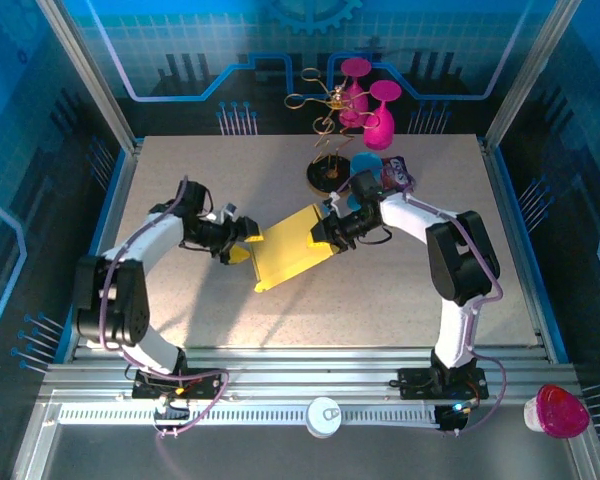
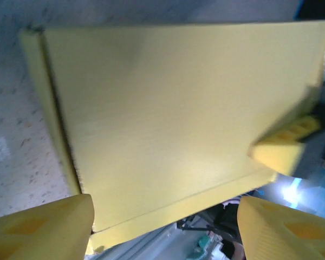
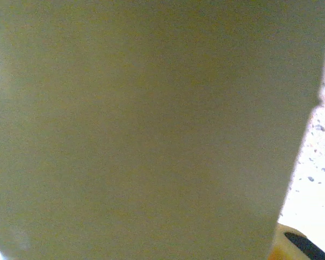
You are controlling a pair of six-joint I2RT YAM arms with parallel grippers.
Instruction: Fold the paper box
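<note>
Left claw [image 1: 248, 238] spread, right claw [image 1: 325, 232] grip unclear at the paper box [image 1: 290, 250], which looks closed; perhaps only tucking remains.

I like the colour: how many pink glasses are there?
2. One glass by the gold rack at the table's back edge; the other just right of it, slightly nearer. Others may be hidden.

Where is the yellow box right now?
In the top view, the box lies mid-table between the two arms, with the left fingers at its left edge and the right fingers at its right edge.
</note>
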